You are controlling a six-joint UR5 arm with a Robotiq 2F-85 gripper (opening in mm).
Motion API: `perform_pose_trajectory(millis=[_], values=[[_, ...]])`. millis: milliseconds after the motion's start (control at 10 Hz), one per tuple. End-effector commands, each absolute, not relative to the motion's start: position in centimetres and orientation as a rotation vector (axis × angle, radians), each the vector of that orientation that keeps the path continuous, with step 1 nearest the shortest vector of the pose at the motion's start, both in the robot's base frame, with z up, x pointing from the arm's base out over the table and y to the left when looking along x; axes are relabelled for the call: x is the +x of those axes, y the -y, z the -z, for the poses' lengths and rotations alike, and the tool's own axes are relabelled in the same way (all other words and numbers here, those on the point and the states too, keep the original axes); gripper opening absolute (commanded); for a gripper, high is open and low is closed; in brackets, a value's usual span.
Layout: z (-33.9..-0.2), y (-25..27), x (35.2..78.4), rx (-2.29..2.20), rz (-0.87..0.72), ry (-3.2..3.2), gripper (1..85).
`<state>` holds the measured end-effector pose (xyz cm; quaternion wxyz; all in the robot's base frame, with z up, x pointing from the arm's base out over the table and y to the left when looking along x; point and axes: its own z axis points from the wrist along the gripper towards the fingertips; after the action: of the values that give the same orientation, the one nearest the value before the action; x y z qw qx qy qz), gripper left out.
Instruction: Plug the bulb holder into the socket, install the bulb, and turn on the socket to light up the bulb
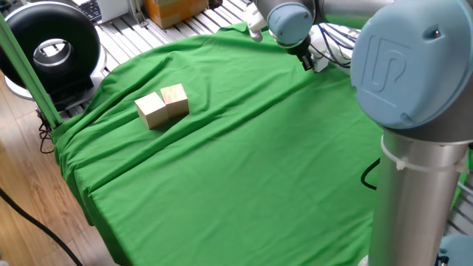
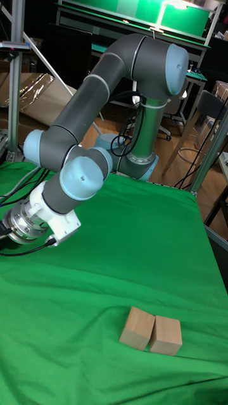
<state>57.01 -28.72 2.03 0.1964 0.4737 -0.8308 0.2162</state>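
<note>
Gripper [image 1: 306, 60] is way over at the far edge of the green cloth [image 1: 244, 162], right by a small white thing, maybe the bulb holder [image 1: 319, 66]. Can't tell if its fingers are clenched. Two wooden blocks [image 1: 162, 106] sit touching, well apart.

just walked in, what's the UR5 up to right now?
The grey and blue UR5 arm is stretched to the far edge of the green cloth-covered table, with its black two-finger gripper down near a small white object and a tangle of cables there. Whether the jaws hold anything is too small to tell. Two light wooden blocks sit touching, side by side on the cloth, well away from the gripper. No lit bulb is visible.
</note>
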Motion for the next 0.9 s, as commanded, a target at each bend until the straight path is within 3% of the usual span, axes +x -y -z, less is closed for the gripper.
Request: perform_pose_trajectory(millis=[0, 600, 800], values=[[-2.2, 30.2, 57.2, 1.297, -0.658, 2.324, 1.0], [-4.4, 30.2, 56.2, 1.277, -0.675, 2.293, 1.0], [-3.5, 31.2, 56.5, 1.303, -0.665, 2.297, 1.0]])
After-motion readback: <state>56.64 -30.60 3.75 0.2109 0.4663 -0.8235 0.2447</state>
